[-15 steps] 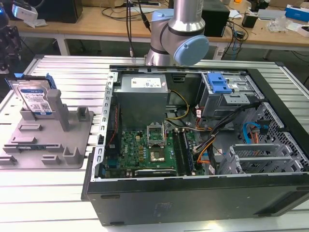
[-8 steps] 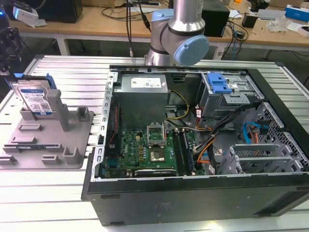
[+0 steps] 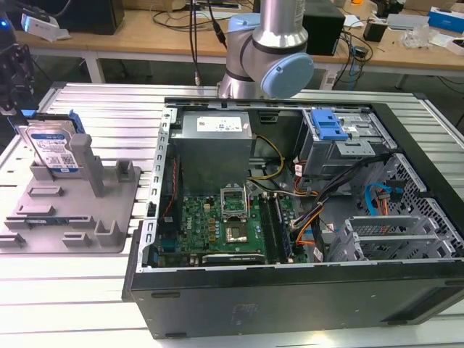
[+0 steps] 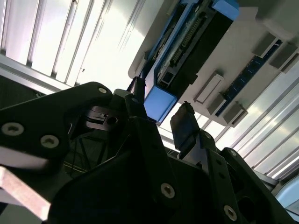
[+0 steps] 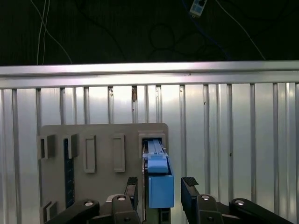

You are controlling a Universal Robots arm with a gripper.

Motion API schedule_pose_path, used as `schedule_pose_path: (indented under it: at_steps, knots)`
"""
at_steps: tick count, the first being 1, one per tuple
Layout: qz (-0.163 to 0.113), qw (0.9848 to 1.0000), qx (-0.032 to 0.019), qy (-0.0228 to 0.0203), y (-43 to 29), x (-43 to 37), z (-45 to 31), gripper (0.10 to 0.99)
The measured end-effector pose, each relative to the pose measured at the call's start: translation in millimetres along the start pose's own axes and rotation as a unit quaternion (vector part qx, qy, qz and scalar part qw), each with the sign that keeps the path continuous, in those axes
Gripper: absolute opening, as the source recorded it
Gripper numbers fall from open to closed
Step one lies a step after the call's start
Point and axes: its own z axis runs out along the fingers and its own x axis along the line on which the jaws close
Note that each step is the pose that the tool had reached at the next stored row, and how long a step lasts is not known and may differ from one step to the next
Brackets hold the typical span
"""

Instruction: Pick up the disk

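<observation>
The disk [image 3: 53, 149] stands upright on its edge in the grey plastic holder [image 3: 72, 210] at the exterior view's left, its white-and-blue label facing the camera. My gripper [image 3: 17, 109] hangs just above and behind it. In both wrist views the disk's blue rail end [image 5: 161, 186] lies between my two black fingers [image 5: 189, 187], with a gap on each side. My gripper [image 5: 161, 185] is open and holds nothing. The disk's long edge [image 4: 187, 51] runs away from my gripper [image 4: 160, 108] into the holder [image 4: 243, 56].
An open computer case [image 3: 290, 203] takes up the middle and right of the slatted metal table [image 3: 72, 290]. Inside it sits a drive cage with a blue latch [image 3: 330, 127]. The arm's base [image 3: 268, 51] rises behind the case. Cluttered workbenches stand at the back.
</observation>
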Motion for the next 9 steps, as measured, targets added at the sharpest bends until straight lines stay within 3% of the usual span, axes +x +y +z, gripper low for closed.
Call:
schedule_pose_path:
  at_steps: [9]
  knots:
    - [0.000, 1.0000, -0.0001, 0.0000, -0.3, 0.0, 6.3, 0.498]
